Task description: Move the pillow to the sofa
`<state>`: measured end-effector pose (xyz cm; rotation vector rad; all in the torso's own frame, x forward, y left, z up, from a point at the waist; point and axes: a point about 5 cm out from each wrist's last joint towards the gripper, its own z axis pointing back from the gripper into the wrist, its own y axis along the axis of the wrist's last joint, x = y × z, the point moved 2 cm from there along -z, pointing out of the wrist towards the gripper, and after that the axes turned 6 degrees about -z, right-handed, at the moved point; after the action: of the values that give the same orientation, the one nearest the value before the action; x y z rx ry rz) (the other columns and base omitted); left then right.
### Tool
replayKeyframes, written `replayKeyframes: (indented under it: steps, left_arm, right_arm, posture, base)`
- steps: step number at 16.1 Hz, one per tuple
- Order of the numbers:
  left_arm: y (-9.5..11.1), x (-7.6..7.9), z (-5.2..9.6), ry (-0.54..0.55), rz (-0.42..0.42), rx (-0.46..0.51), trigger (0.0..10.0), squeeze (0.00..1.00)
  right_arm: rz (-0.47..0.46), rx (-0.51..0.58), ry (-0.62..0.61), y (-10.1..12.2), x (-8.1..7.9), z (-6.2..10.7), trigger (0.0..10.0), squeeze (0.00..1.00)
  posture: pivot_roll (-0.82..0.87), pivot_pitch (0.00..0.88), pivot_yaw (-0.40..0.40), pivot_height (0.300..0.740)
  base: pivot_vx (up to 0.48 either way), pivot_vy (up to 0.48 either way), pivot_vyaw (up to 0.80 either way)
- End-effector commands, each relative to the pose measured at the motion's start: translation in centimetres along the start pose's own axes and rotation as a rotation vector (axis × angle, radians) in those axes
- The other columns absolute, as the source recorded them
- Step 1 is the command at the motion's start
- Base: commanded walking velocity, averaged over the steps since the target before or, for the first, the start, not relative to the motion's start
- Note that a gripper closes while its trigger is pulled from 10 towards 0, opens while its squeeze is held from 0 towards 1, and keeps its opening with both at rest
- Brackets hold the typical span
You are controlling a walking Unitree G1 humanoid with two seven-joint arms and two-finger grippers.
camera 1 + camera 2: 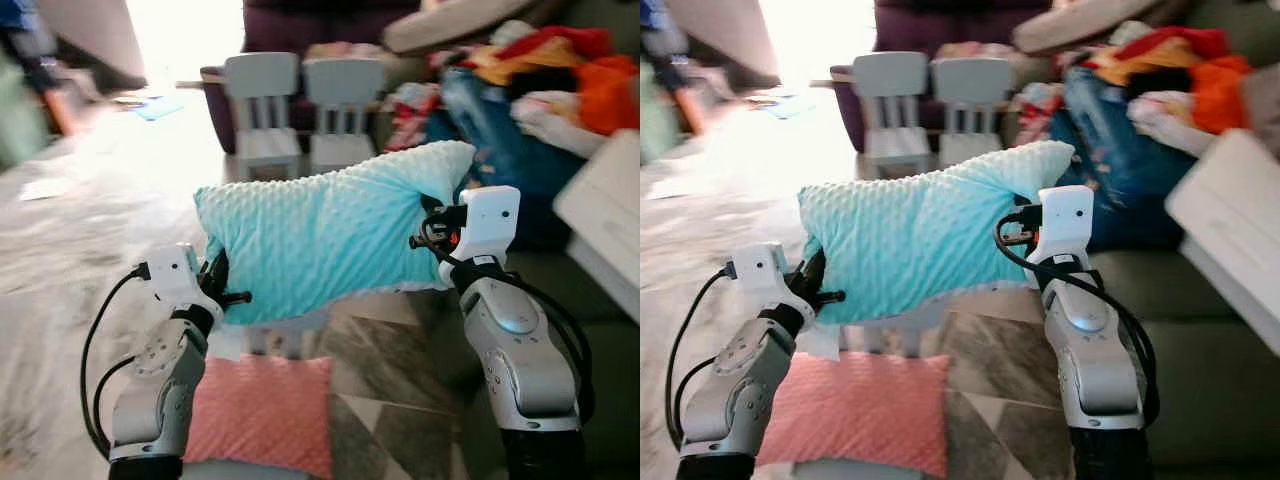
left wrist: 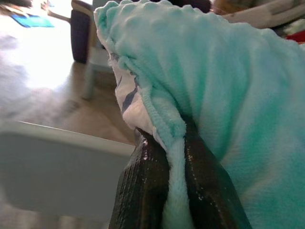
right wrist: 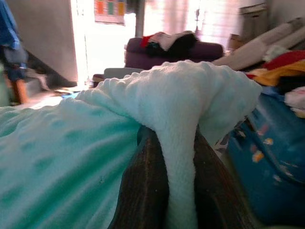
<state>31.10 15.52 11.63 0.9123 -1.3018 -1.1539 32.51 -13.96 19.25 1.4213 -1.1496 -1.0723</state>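
Pickup done, carry in progress, drop-off still to do.

Left gripper (image 1: 222,283) pinches the near-left corner of the teal pillow (image 1: 330,230); in the left wrist view both fingers (image 2: 143,191) clamp a fold of the fabric edge. The pillow hangs in the air between the two arms, clear of the floor, stretched roughly level, right end a bit higher. Below the pillow, nearer the robot, lies a pink cushion (image 1: 265,410). Behind the pillow stand two small grey chairs (image 1: 300,110). Right gripper (image 1: 432,225) pinches the pillow's far-right corner; the right wrist view has fabric bunched between its fingers (image 3: 145,191).

Right of the pillow: olive sofa (image 1: 590,400), its seat partly free, with a clothes pile (image 1: 530,90) heaped at the far end.

Left to do, my read: turn right, get over the seat, release both grips.
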Motion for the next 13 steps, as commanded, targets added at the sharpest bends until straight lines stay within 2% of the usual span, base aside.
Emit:
replayKeyframes:
  steps: [1, 13]
  left_arm:
    - [0.83, 0.08, 0.07, -0.003, 0.016, 0.025, 10.0, 0.0]
    - [0.69, 0.61, 0.5, -0.035, 0.04, 0.002, 10.0, 0.0]
  right_arm:
    - [-0.006, 0.022, 0.013, 0.59, -0.14, 0.05, 10.0, 0.0]
    - [-0.006, -0.009, 0.025, 0.21, -0.08, 0.4, 10.0, 0.0]
  posture:
    - [-0.18, 0.0, -0.016, 0.74]
    - [-0.18, 0.0, -0.025, 0.74]
  base:
    - [0.0, 0.0, 0.0]
    - [0.0, 0.0, 0.0]
